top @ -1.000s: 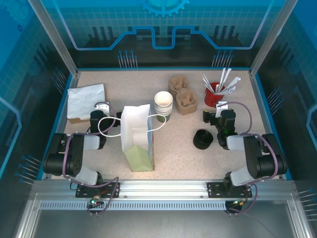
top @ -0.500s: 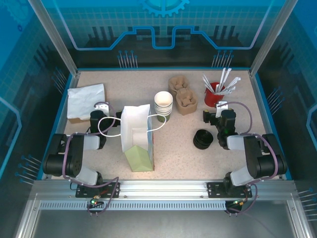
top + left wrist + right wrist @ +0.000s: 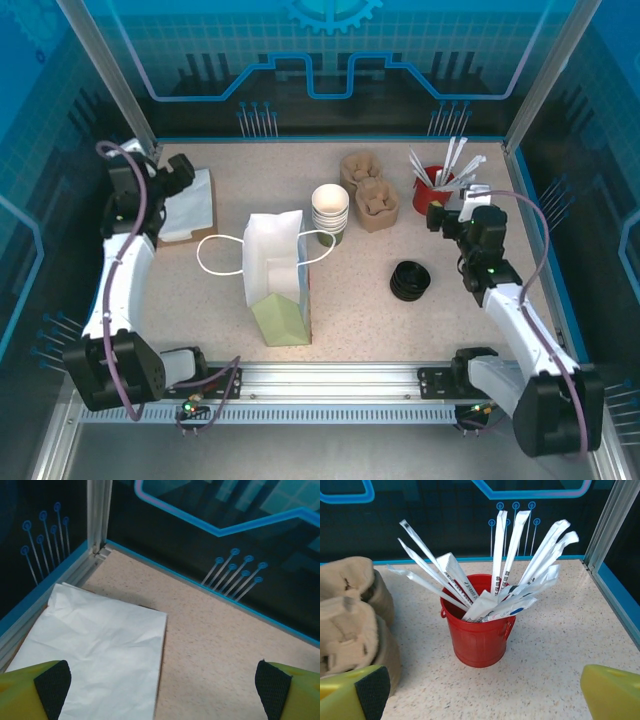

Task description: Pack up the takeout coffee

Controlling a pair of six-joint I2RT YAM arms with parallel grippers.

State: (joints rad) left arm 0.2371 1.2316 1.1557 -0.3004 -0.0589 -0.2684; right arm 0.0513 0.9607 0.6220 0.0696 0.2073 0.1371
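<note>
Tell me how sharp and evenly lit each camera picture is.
Top external: sharp and evenly lit from above, the white paper bag close to washed out. Left wrist: crisp, no glare, creases on the white paper sheet readable. Right wrist: the red bucket in focus, with a soft shadow at its base.

Mid-table [image 3: 360, 320]: paper bag [image 3: 272, 275], upright, handles out L & R. Just far-right of bag: cup stack [image 3: 330, 208]. Right of cups, beside them: pulp cup carriers [image 3: 368, 195]. Further right: bucket [image 3: 433, 192] w/ wrapped straws [image 3: 499, 550] inside. Near side of bucket, right of bag: lid stack [image 3: 410, 281]. Far-left: flat paper sheet [image 3: 185, 205].
</note>
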